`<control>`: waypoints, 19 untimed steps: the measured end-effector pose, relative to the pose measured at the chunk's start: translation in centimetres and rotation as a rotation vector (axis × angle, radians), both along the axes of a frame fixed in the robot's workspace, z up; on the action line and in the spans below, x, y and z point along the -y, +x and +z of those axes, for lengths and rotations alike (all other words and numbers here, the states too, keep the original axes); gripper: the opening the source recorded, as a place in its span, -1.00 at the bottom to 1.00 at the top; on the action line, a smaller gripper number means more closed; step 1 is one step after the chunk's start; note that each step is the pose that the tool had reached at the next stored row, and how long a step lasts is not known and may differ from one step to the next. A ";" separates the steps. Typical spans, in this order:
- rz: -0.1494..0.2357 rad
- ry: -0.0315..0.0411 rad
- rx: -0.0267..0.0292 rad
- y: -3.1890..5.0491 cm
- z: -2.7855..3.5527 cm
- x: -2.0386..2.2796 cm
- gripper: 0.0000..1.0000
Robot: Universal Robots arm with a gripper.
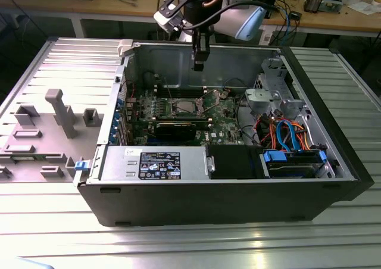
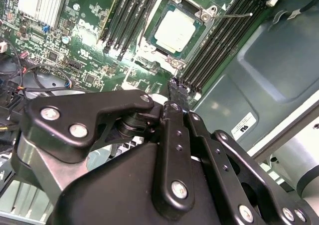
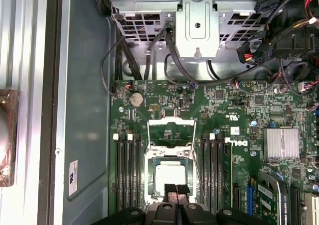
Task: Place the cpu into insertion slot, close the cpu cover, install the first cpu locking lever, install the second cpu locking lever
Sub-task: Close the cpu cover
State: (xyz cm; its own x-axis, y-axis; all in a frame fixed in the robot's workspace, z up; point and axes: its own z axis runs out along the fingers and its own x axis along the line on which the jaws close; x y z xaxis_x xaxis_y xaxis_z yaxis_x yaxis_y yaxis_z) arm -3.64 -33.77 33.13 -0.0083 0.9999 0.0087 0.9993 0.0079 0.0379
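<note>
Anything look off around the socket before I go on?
Nothing looks damaged or askew. The cpu sits flat and square in the insertion slot; the cpu cover is flipped open beside it. The gripper hangs above the cpu.

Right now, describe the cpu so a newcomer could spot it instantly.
In the open computer case, find the green motherboard and its two banks of long black memory slots. Between them lies the cpu, a flat square; its plain pale-silver face sets it apart from the windowed cpu cover beside it.
</note>
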 end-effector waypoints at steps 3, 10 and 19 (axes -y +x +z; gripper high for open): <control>0.000 0.0001 0.0001 0.23 0.00 0.00 -0.79; 0.000 0.0001 0.0000 0.54 0.00 0.00 -0.79; 0.000 0.0000 0.0000 0.89 0.00 0.00 -0.79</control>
